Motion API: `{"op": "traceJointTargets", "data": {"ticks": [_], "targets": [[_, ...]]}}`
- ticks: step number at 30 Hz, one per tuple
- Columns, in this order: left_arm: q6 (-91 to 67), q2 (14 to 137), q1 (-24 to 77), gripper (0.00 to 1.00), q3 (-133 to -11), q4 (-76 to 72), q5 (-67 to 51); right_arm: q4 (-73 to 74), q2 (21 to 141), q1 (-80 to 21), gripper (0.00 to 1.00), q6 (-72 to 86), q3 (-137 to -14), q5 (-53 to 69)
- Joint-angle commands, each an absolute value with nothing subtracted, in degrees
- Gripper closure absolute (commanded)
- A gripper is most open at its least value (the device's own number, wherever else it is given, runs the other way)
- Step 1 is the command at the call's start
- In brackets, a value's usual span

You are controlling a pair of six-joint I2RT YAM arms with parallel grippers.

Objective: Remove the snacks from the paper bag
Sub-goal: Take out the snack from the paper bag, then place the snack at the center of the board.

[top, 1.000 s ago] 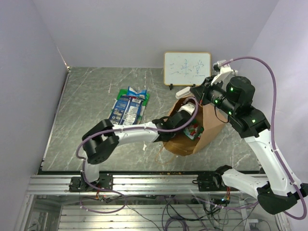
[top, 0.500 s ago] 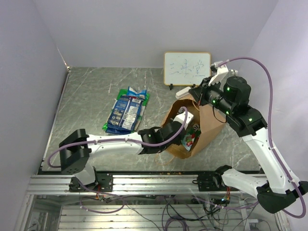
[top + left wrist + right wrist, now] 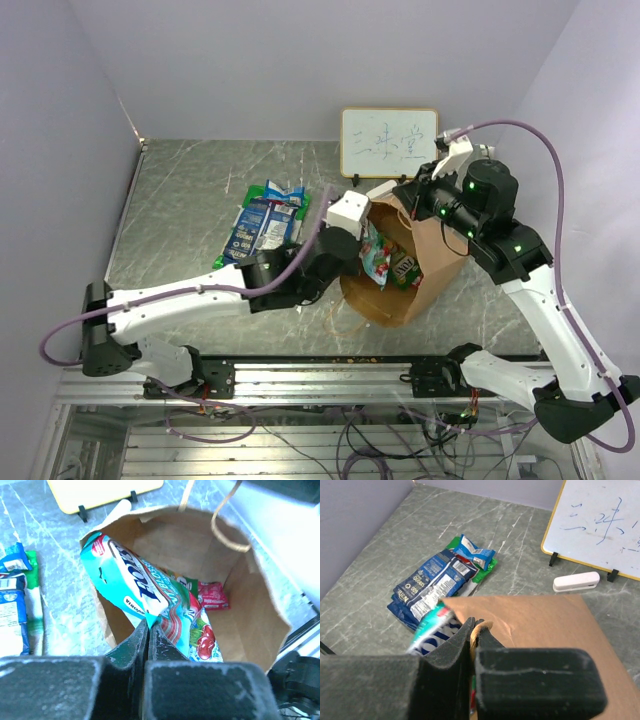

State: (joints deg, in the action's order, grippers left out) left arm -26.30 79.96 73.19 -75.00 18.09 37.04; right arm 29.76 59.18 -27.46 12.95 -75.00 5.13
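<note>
Pulled back from deep inside the paper bag (image 3: 425, 275), the left fingers (image 3: 127, 647) now hold a teal snack packet (image 3: 142, 592) half out of its mouth, pinched shut on the packet's glossy, crinkled lower edge. A red packet (image 3: 214, 596) and a green packet (image 3: 182, 581) lie down in the bag. The right fingers (image 3: 447, 655) are clamped tight on a thin twisted paper handle (image 3: 479, 628) at the rim, and the matte brown kraft mouth gapes wide. Dark blue and green foil packets (image 3: 265, 225) lie stacked flat on the grey marbled tabletop (image 3: 180, 200), left of the bag and apart from it
</note>
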Motion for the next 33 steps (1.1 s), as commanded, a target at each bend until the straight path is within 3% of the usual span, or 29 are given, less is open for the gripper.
{"op": "traceJointTargets", "data": {"ticks": [1, 12, 16, 20, 33], "targets": [[-28.07, 75.01, 73.21, 0.93, -80.93, 22.64, 41.60, 27.84, 58.45, -27.58, 1.00, 12.31, -74.02, 3.96], [-28.45, 67.97, 73.13, 0.93, -90.97, 30.87, 50.06, 27.15, 58.70, -27.67, 1.00, 11.87, -73.20, 4.70], [-36.46, 72.91, 70.09, 0.93, -100.40, 47.27, 56.15, 27.01, 58.71, -27.61, 1.00, 11.74, -73.00, 4.88], [-46.09, 78.41, 63.28, 0.93, -108.06, 59.07, 53.98, 27.29, 58.71, -27.55, 1.00, 11.51, -72.83, 4.80], [-58.83, 86.40, 40.74, 0.93, -99.33, 53.61, 37.58, 28.39, 57.75, -27.64, 1.00, 11.07, -72.82, 3.91]]}}
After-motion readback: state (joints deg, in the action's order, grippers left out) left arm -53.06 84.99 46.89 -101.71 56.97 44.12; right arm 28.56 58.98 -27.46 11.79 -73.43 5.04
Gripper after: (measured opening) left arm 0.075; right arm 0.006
